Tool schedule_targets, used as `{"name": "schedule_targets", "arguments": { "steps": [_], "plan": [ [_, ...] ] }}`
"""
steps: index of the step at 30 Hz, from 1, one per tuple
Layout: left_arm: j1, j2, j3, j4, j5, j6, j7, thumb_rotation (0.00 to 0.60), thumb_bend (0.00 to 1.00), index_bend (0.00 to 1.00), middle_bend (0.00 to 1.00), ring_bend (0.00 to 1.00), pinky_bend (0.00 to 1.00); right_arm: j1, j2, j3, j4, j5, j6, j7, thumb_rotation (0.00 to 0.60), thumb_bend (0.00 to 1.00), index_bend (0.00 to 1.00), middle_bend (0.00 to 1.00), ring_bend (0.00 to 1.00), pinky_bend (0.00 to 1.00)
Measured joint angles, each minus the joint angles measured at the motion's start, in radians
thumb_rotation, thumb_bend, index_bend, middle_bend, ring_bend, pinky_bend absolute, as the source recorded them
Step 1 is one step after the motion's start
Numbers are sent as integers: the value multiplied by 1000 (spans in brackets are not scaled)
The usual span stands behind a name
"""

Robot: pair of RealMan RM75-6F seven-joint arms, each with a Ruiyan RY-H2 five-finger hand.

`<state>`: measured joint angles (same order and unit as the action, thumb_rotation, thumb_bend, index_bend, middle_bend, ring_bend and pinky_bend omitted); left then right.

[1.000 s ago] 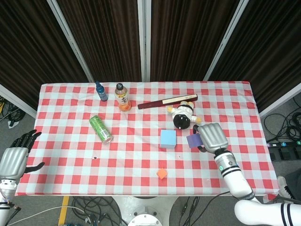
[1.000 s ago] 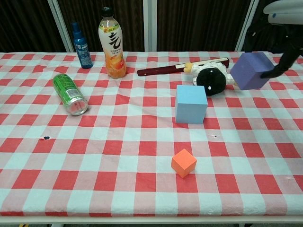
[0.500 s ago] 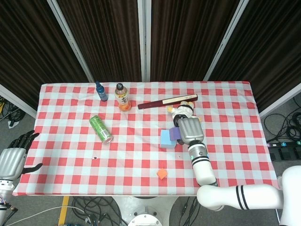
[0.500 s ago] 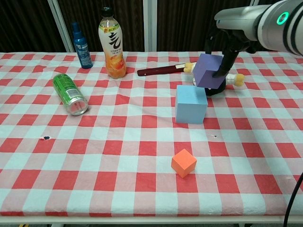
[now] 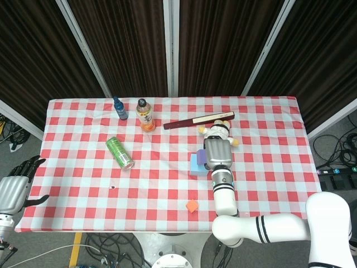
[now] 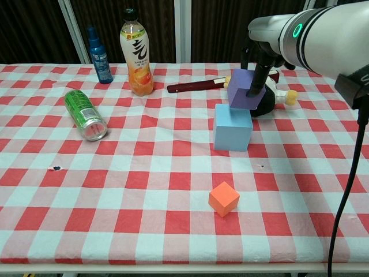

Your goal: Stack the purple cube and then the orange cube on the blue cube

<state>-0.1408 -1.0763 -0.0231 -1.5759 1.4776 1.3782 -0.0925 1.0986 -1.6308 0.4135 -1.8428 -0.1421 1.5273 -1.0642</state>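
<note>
Near edge of worktop [image 6: 69,242]: orange cube [image 6: 223,198], untouched, last to be stacked. Mid-worktop: blue cube [image 6: 232,127] as base. Just above it, tilted and shifted toward its far right corner: purple cube [image 6: 244,90], pinched by right robot hand [image 6: 258,68]; contact with base unclear, release pending. Left robot hand [image 5: 15,187] spread, off worktop. Right fingers largely hidden in head view.

Open cloth is lying all around the orange cube [image 6: 223,198], leaving approaches free from every side. Behind the blue cube [image 6: 232,127], the toy figure [image 6: 266,98] and dark fan [image 6: 199,86] are crowding the counter [image 6: 144,231].
</note>
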Motion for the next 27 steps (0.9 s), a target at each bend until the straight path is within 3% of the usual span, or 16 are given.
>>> {"name": "schedule_targets", "arguments": {
  "steps": [27],
  "plan": [
    [-2,5,9,16,6,-12,-45,600,0,191,180,147,222,6,-79,19,65,29,3,-44,600,141,675,1000,931,802]
  ]
}}
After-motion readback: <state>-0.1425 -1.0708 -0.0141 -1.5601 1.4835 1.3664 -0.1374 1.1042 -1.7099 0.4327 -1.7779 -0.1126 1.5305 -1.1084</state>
